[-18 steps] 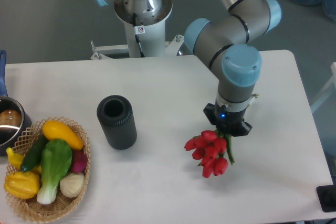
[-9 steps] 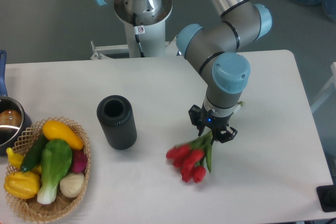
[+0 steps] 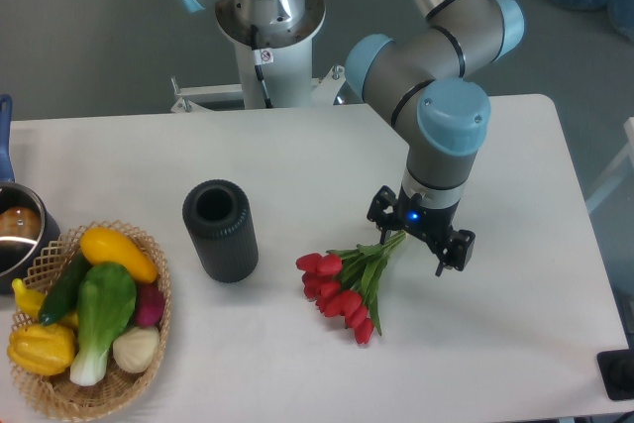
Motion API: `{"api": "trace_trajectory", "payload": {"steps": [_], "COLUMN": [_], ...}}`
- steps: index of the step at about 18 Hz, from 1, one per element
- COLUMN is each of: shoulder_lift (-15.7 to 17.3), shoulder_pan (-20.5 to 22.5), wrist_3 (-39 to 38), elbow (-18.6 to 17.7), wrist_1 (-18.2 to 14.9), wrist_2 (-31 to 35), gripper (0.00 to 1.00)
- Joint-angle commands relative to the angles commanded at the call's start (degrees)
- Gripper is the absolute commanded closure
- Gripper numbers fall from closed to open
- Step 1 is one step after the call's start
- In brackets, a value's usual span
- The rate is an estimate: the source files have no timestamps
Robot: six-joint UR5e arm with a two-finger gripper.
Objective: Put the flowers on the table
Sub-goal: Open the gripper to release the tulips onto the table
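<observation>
1. Fixed camera view, tool state: the tool [image 3: 420,242] stands with its jaws spread wide. Nothing sits between the fingers, so the tool grips nothing.

2. Fixed camera view, location of the task item: the flowers [image 3: 345,283] lie flat on the bench [image 3: 297,156], to the lower left of the tool as the camera sees it. The green stem ends point up toward the tool and finish just beside its near finger; whether they touch it cannot be told. The red buds lie at the far end, well away from the tool.

3. Governing relation: the long axis of the flowers runs diagonally, from the stem ends close under the tool down and left to the buds. The tool sits at the stem end of that axis, not over the middle of the bunch.

4. Judgement on the next move: the placement appears complete. A withdrawal is best directed straight up or away to the upper right, along the axis and off the stems. A sideways sweep toward the buds would risk dragging the bunch.

5. Other items: a black vase [image 3: 220,231] stands upright well apart, on the far side of the buds from the tool.
</observation>
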Motion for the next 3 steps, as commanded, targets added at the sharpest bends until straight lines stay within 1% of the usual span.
{"api": "trace_trajectory", "payload": {"steps": [3], "shoulder_lift": [-0.26], "shoulder_pan": [0.17], "wrist_3": [0.01], "elbow": [0.00], "wrist_1": [0.17], "wrist_2": [0.18], "gripper": [0.00]}}
